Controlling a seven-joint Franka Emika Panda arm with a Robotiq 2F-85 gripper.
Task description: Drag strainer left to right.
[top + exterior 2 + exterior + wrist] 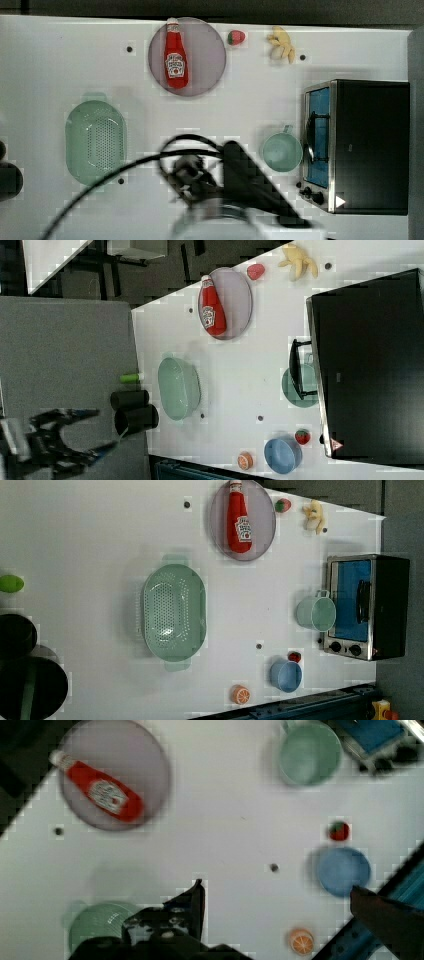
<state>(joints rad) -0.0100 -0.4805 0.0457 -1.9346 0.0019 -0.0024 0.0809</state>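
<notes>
Though near the tool (187, 172), strainer (95, 141) apart, toward the top view's left.

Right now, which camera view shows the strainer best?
The left view: the whole strainer lies unobstructed, with its perforated centre and both end tabs clear. The top view shows it whole but smaller, the right view shows it at a slant, and the wrist view has it partly behind the gripper.

The large pale mint-green oval plastic strainer (95, 142) with perforated centre sits upright, empty, at the top view's left on the white table.
</notes>
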